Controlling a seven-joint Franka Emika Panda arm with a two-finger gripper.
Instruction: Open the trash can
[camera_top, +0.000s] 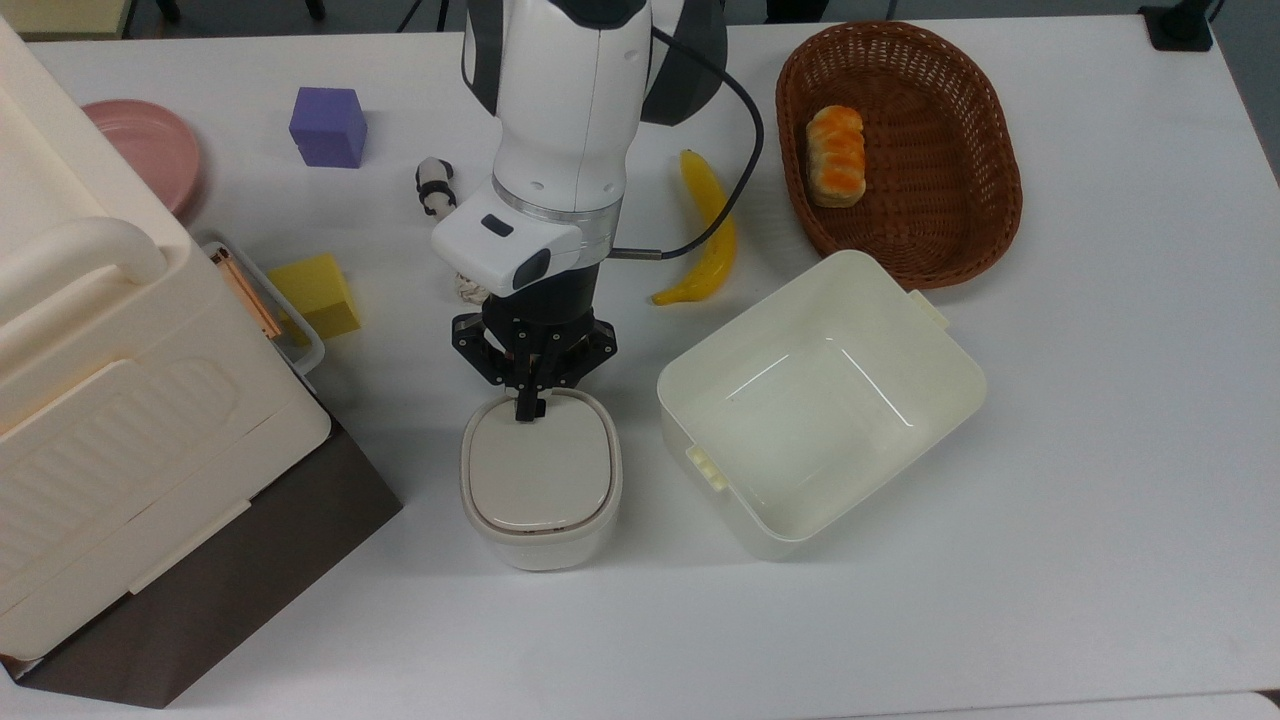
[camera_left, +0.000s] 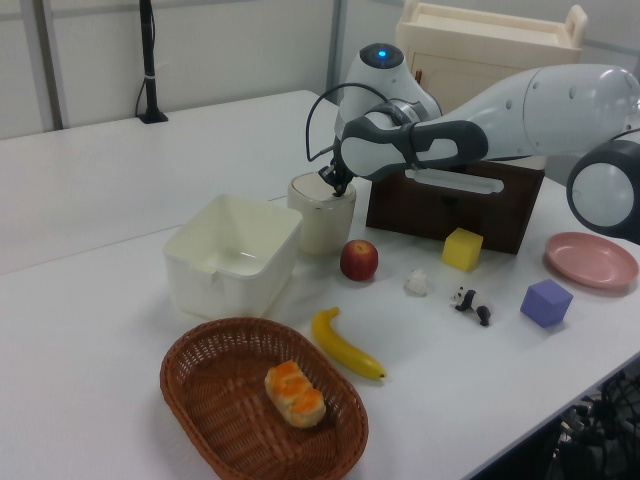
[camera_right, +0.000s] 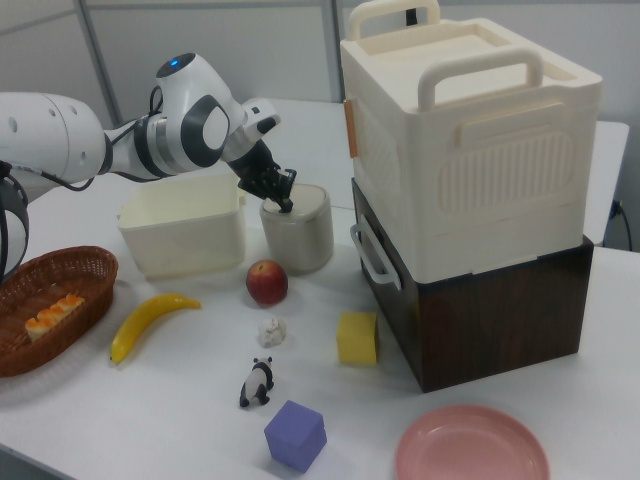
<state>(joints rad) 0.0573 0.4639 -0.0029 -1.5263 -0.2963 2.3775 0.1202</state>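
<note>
1. Trash can (camera_top: 541, 482) stands on the white surface (camera_top: 1100, 450), lid down, just beside the open cream tub (camera_top: 820, 400).
2. Jaws (camera_top: 529, 408) pressed together, tip touching the lid's rim edge nearest the arm.
3. Apple (camera_right: 266, 281) near the can.

Robot lab or test room, not a home. White table (camera_top: 1100, 500) set with staged props: toy banana (camera_top: 706, 232), bread (camera_top: 836, 155) in a wicker basket (camera_top: 985, 130), foam cubes purple (camera_top: 327, 126) and yellow (camera_top: 315, 295), small panda figure (camera_right: 258, 382), apple (camera_right: 266, 281), pink plate (camera_right: 472, 448). Pale partition panels (camera_left: 230, 50) behind, and a black clamp post (camera_left: 149, 62) fixed at the table's far edge in the left view.
</note>
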